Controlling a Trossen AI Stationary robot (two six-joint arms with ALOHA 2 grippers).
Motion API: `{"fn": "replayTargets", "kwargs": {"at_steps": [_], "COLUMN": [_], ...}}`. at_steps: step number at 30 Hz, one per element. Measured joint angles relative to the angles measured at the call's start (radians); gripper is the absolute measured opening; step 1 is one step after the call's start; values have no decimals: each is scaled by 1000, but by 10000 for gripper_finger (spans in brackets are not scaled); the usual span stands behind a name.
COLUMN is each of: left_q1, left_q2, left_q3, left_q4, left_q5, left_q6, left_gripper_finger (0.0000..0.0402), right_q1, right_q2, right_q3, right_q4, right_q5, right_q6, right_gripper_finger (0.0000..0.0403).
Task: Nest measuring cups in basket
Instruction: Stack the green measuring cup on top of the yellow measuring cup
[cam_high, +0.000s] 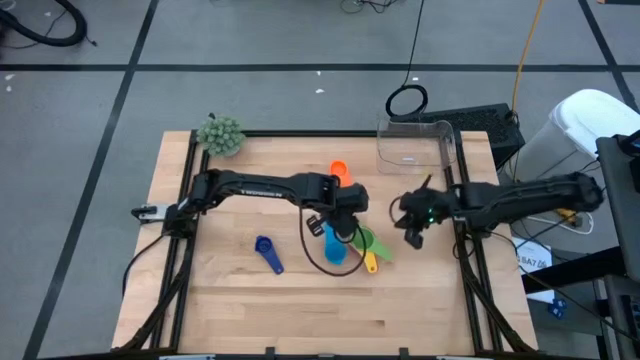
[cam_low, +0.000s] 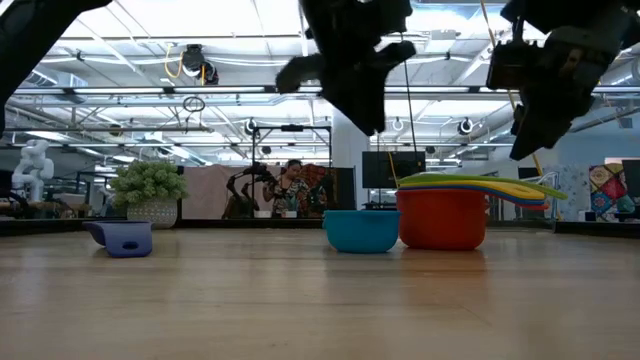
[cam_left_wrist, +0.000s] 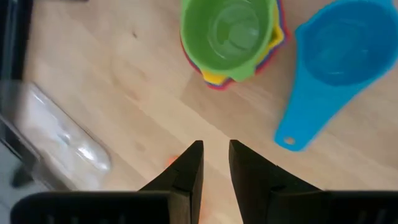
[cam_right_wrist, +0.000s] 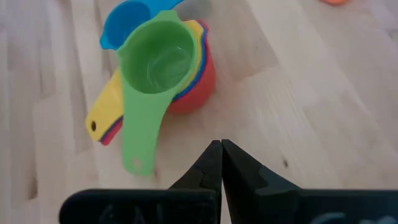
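Observation:
A stack of measuring cups, green on top over yellow and red, rests open side up on the table's middle. A light blue cup sits beside it. A dark blue cup lies nearer the left, and an orange cup lies farther back. The clear basket stands at the far right. My left gripper hovers above the light blue cup, its fingers slightly apart with nothing between them. My right gripper is shut and hangs in the air to the right of the stack.
A potted grey-green plant sits at the table's far left corner. Bare wood lies along the near edge. A black box and cables sit behind the basket, off the table.

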Motion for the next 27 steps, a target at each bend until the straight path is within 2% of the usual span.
{"fn": "replayTargets", "kwargs": {"at_steps": [3,8,15,20,27], "left_q1": [-1,-13,-23,-20,-20], "left_q2": [-8,-8,-8,-8,-8], "left_q3": [0,0,0,0,0], "left_q4": [-64,-165,-240,-261,-267], "left_q5": [-10,-82,-84,-84,-83], "left_q6": [-103,-266,-475,-557,-579], "left_gripper_finger": [81,81,81,81,81], "right_q1": [55,132,228,276,331], "right_q2": [56,137,236,300,332], "right_q3": [0,0,0,0,13], "right_q4": [45,78,140,226,252], "right_q5": [50,96,170,165,135], "right_q6": [1,15,24,45,48], "right_gripper_finger": [0,0,0,0,0]}}
